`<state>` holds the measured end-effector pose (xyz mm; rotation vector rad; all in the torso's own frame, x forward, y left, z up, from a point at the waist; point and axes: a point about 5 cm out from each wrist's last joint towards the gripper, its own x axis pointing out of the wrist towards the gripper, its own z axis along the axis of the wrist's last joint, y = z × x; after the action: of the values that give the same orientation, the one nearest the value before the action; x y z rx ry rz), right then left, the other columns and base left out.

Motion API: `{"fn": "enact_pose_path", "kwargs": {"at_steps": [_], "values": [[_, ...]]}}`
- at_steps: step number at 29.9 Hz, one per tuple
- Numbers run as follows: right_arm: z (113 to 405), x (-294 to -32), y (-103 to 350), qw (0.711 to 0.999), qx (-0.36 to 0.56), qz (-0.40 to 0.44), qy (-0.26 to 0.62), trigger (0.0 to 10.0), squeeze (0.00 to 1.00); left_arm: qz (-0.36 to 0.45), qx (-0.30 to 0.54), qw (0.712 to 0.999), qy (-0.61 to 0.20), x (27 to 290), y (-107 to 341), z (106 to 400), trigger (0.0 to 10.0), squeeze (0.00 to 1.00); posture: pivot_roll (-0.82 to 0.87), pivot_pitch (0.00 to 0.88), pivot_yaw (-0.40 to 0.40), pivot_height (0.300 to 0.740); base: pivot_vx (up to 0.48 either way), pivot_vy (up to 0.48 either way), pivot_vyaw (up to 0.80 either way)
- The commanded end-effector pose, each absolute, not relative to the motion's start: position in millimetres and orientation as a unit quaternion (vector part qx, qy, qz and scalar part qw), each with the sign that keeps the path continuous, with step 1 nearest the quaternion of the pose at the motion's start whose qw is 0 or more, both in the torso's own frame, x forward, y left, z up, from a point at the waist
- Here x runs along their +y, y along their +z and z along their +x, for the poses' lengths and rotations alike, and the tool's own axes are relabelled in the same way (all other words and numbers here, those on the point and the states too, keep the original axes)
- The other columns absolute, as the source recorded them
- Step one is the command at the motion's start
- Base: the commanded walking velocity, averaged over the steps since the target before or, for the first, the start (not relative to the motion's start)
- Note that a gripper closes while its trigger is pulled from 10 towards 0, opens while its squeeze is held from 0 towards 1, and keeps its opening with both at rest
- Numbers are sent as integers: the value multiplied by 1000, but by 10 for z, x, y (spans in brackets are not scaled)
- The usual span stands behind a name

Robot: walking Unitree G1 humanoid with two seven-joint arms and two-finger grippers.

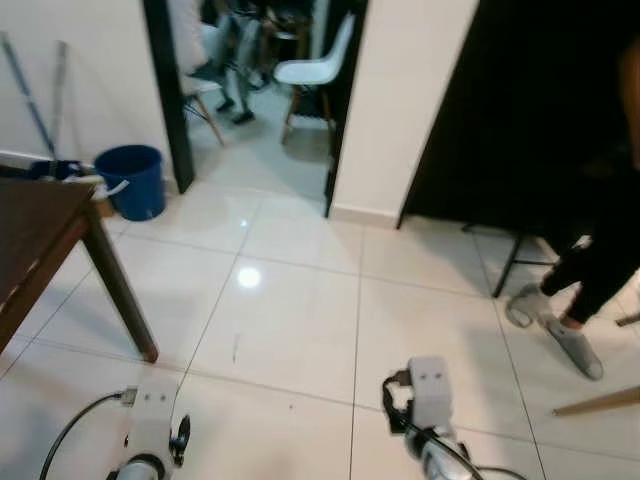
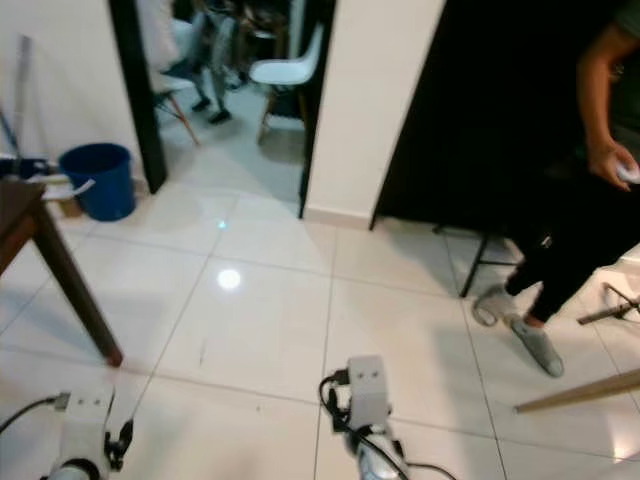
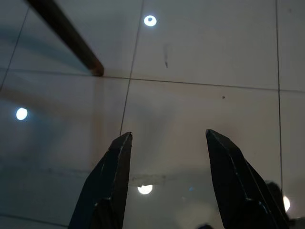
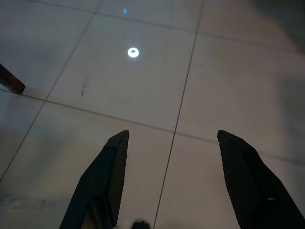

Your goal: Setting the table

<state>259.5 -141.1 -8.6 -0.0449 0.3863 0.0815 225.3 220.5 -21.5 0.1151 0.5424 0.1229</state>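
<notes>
Glossy white floor tiles (image 1: 300, 330) spread out ahead, thin grey grout lines crossing them and a ceiling light mirrored as a bright spot. At the robot's left stands the dark wooden table (image 1: 35, 235), its square tapered leg planted on the tile; nothing can be made out on the part of its top that shows. Beyond it a round blue bucket (image 1: 132, 180) sits by the wall with mop handles leaning above it. A white pillar splits the back wall: on its left a doorway opens onto a white moulded chair (image 1: 318, 62) on splayed wooden legs; on its right, a black opening.

Right eye view catches more of the person (image 2: 580, 230) at the right: a bare forearm, dark trousers, grey slippers. Left eye view gets mostly the legs.

Down low, both arms hang over the floor. Left gripper (image 3: 167, 183) has its black, wedge-shaped fingers spread wide, holding nothing, the table leg's foot beyond them. Right gripper (image 4: 174, 183) is likewise spread wide and empty above a grout line.
</notes>
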Motion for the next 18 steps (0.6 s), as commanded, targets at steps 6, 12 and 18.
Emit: {"fn": "enact_pose_path", "kwargs": {"at_steps": [6, 12, 18], "values": [[2566, -1488, -126, 979, 196, -33, 33, 10000, 0, 63, 270, 959, 53, 2172, -252, 2246, 10000, 0, 9, 13, 45, 740, 0, 0, -738], [2565, -1480, -131, 979, 196, -34, 35, 10000, 0, 63, 269, 960, 51, 2166, -256, 2248, 10000, 0, 11, 9, 44, 740, 0, 0, -738], [2565, -1480, -135, 979, 196, -35, 37, 10000, 0, 64, 268, 960, 50, 2161, -259, 2250, 10000, 0, 11, 5, 42, 740, 0, 0, -738]]}}
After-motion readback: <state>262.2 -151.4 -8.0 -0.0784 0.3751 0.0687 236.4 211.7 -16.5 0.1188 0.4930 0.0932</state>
